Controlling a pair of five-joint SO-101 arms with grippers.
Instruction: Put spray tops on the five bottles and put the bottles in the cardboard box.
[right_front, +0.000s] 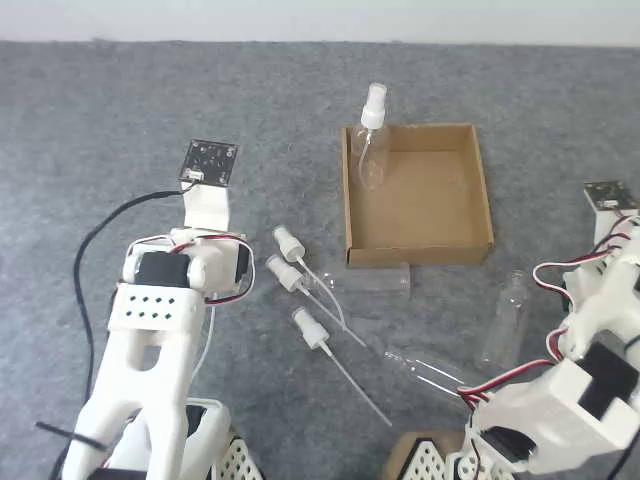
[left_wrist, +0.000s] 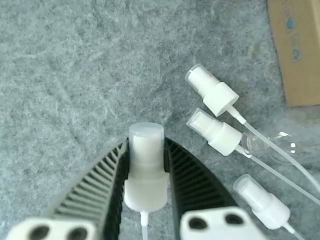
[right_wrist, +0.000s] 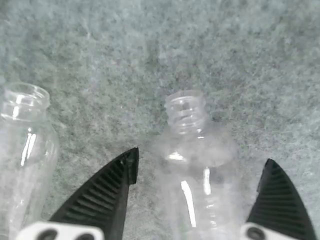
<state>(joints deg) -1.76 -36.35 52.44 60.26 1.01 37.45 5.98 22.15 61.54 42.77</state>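
The left gripper is pinching a held spray top: both ribbed fingers press against the white collar, the clear cap stands out past the fingertips, and the thin dip tube runs back between the fingers toward the wrist. The held top is over the grey table surface. Just beside this gripper, three loose spray tops lie in a row on the surface, apart from one another, with their tubes trailing away from the gripper. The mouth of a lying bottle rests just beside the middle one. Farther out is a corner of the cardboard box. The right gripper is spread wide, with an uncapped bottle between its fingers. The threaded neck points away from the wrist, and a gap shows at each finger. A second bottle, also without a top, sits just outside one finger. From above, the loose spray tops lie between the left arm and the cardboard box. The lying bottle lies along the box's near wall. A capped bottle is in the box's far corner on the left-arm side.
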